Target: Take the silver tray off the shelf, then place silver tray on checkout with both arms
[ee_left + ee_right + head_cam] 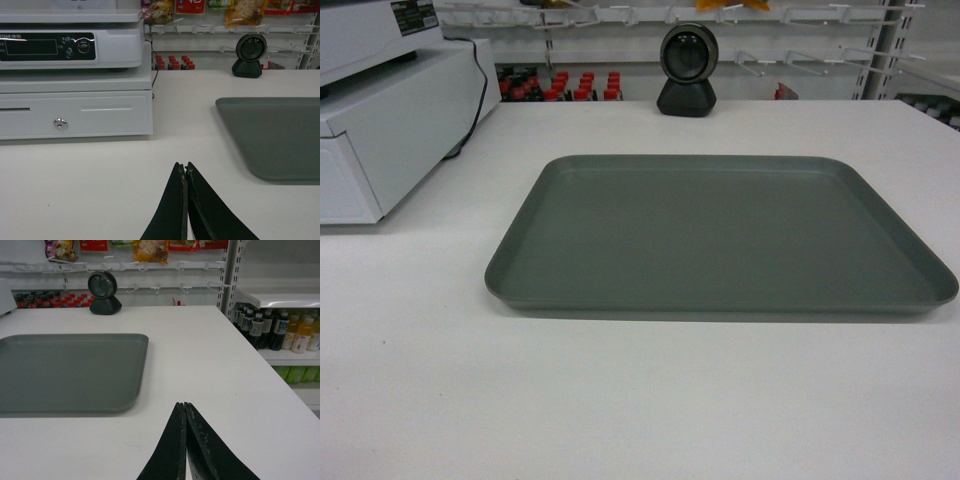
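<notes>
The silver tray (720,235) lies flat on the white checkout (620,400), a dark grey rectangle with rounded corners and nothing on it. Neither gripper shows in the head view. In the left wrist view my left gripper (185,166) is shut and holds nothing; it hovers over bare counter, with the tray (275,135) ahead to its right. In the right wrist view my right gripper (184,405) is shut with nothing in it, and the tray (70,370) is ahead to its left.
A white cash register with drawer (390,120) stands at the counter's left. A black round scanner (688,70) stands at the back edge. Shelves with bottles (280,330) lie off the counter's right side, with hooks and snack bags (150,250) behind.
</notes>
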Available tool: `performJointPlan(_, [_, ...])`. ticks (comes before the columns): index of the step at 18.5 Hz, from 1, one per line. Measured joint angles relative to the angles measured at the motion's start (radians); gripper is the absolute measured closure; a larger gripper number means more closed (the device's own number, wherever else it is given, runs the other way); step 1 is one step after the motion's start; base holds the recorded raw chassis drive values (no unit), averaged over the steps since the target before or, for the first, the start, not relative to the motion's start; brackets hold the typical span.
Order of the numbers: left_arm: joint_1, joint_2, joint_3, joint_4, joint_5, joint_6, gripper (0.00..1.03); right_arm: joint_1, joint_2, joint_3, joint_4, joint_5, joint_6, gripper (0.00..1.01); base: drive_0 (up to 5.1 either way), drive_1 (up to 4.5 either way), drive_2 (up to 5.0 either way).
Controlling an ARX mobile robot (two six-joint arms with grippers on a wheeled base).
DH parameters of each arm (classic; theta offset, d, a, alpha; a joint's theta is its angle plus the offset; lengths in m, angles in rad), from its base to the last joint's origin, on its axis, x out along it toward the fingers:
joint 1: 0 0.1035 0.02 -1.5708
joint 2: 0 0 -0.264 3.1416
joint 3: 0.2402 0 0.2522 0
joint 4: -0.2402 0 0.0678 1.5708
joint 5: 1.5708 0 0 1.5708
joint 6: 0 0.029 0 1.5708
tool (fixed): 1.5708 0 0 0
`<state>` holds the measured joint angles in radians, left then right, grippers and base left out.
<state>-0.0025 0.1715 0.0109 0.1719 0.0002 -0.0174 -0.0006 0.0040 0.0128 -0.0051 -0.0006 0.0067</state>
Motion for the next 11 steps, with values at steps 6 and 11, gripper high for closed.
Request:
performJointPlan(6, [0.000,-0.164,0.000,-0.179,0.000,0.000,1.02,0.000,0.000,0.000,0.000,0.000,0.000,1.00,0.0,0.00,0.0])
performJointPlan(11, [0.000,-0.164,0.000,-0.175,0.000,0.000,0.93,0.000,0.000,0.000,0.000,0.000,-0.001,0.97,0.0,0.00,0.0])
